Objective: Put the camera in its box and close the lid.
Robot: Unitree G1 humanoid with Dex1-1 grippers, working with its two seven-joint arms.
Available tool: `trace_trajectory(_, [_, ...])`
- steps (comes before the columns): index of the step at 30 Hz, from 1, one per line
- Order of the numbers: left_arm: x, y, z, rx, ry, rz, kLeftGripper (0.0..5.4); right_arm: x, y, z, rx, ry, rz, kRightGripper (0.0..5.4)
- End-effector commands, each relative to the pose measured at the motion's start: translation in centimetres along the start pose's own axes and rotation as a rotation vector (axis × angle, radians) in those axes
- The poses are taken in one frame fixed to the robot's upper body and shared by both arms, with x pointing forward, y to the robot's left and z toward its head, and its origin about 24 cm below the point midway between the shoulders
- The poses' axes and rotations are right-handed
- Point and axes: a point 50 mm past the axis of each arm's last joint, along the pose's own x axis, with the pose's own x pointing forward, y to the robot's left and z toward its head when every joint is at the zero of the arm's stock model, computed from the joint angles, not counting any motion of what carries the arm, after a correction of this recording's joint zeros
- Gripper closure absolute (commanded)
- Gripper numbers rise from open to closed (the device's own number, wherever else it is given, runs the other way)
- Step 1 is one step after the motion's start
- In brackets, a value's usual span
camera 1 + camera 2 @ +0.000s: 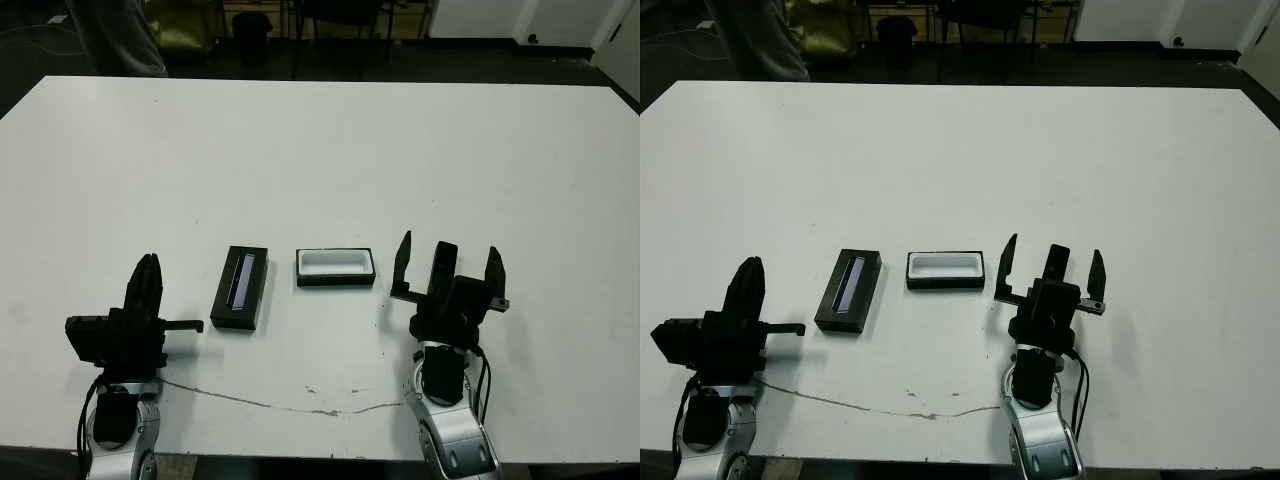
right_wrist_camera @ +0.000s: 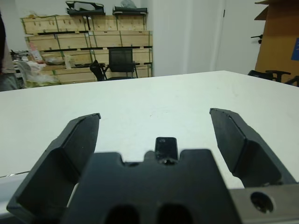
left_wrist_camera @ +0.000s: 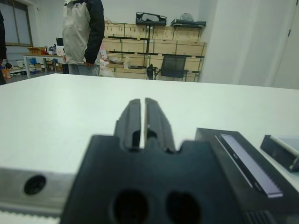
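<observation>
Left eye view: box (image 1: 335, 267) open, white lining up, mid counter (image 1: 320, 150); lid (image 1: 241, 288) just left, apart. Right claw (image 1: 448, 246) spread wide, right of box; camera (image 2: 166, 148) between its fingers, ungripped. Left claw (image 1: 150, 262) closed, empty. Next, probably: close squarely on camera's flat faces, then lift toward box.

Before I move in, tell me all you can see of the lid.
The lid is a black, hard-looking rectangular cover with a long narrow glossy grey strip down its top. It lies flat on the white table, strip up, long side running away from the robot. It sits just left of the box, with a gap between them, and right of the left pincer. Nothing touches it.
</observation>
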Motion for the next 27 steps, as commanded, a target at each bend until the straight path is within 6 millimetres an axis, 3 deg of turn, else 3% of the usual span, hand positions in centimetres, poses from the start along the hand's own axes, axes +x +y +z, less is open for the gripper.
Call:
trace_trajectory(1, [-0.8, 0.0, -1.5, 0.004, 0.089, 0.005, 5.4, 0.1, 1.1, -0.2, 0.068, 0.049, -0.043, 0.03])
trace_trajectory(27, [-0.9, 0.0, -1.5, 0.0, 0.091, -0.005, 5.4, 1.0, 0.7, -4.3, -0.064, 0.211, -0.102, 0.03])
